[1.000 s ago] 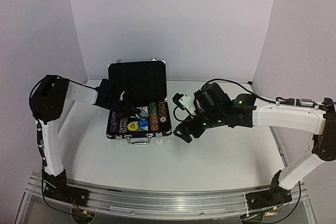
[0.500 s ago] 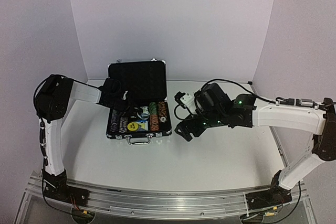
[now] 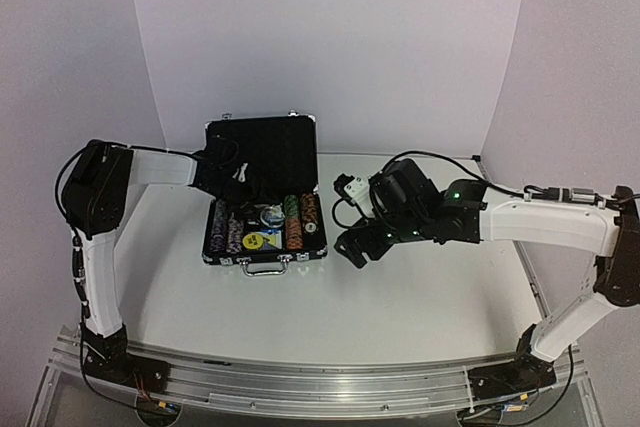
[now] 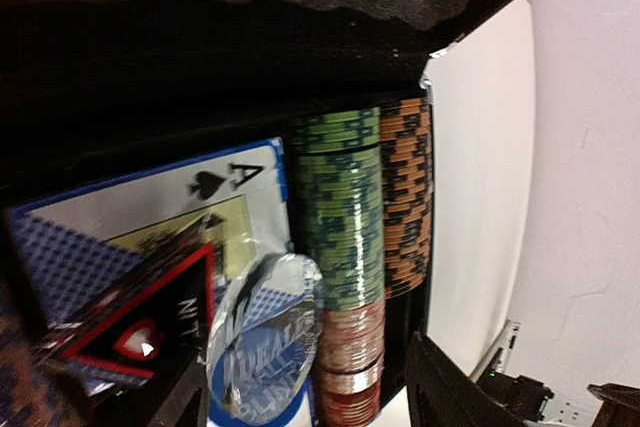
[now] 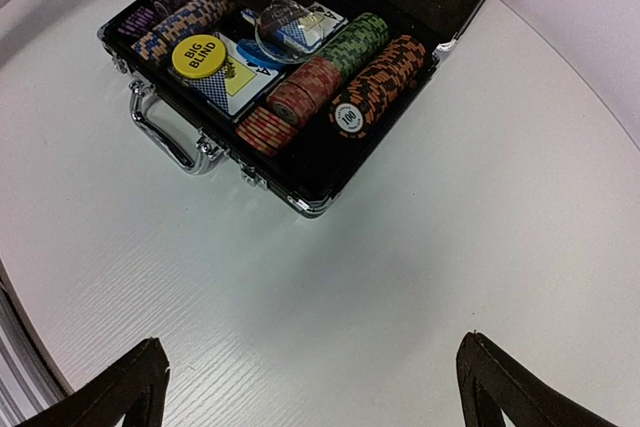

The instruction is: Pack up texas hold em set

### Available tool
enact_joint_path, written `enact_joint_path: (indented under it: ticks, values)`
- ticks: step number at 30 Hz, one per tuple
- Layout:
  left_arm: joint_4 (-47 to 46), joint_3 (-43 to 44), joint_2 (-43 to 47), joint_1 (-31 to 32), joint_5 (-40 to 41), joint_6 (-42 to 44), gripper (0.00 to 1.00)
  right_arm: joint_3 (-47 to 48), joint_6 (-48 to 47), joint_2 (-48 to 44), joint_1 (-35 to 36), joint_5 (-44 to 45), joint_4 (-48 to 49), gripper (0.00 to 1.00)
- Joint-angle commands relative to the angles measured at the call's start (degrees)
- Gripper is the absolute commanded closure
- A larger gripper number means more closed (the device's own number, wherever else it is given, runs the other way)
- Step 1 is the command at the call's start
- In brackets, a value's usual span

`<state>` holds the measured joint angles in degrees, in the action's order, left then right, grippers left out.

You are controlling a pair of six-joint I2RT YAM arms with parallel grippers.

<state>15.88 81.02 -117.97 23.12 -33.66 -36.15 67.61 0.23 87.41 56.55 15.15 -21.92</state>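
The texas hold em set's black case (image 3: 262, 249) lies open at the left middle, its lid (image 3: 262, 147) upright. Rows of striped chips (image 5: 375, 82) fill it, green ones (image 4: 340, 207) beside orange ones (image 4: 405, 192). A blue card deck (image 4: 150, 212) shows an ace of spades. A yellow Big Blind button (image 5: 197, 55) lies on the decks. My left gripper (image 4: 310, 397) is open inside the case, a plastic-wrapped blue button (image 4: 265, 337) loose between its fingers, a black triangular marker (image 4: 150, 317) next to it. My right gripper (image 5: 315, 392) hangs open over bare table right of the case.
The case handle (image 5: 165, 132) points at the near table edge. White walls close in the back and both sides. My right arm (image 3: 540, 222) stretches in from the right, its wrist (image 3: 400, 202) close beside the case's right end.
My left gripper has opened and shifted a little toward the lid. The wrapped blue button now rests in the case. The right arm has hardly moved.
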Motion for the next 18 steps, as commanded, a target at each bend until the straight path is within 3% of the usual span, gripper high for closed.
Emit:
enact_joint_path:
  ticks: [1,5,8,11,15,18]
  values:
    - [9.68,1.93,6.75,-1.50,12.13,2.37,0.29,2.97,0.26,2.70,0.07,3.31,0.98,0.02]
    - [12.97,3.34,10.26,-1.50,16.43,3.48,0.19,6.59,2.75,6.45,0.01,6.77,1.13,0.02]
    - [15.31,5.25,12.09,-1.72,19.47,4.79,0.01,9.92,6.22,9.77,-0.40,9.40,1.69,0.02]
    - [16.58,7.28,12.95,-2.73,21.78,6.42,0.00,13.55,9.97,12.90,-2.66,8.16,2.59,0.02]
    - [17.43,10.52,12.43,-6.96,22.12,7.58,0.00,18.18,15.28,16.77,-7.55,-1.80,3.33,0.03]
    - [15.17,12.43,11.42,-11.19,19.79,8.35,0.00,21.91,14.06,20.59,-8.53,-3.47,3.80,0.03]
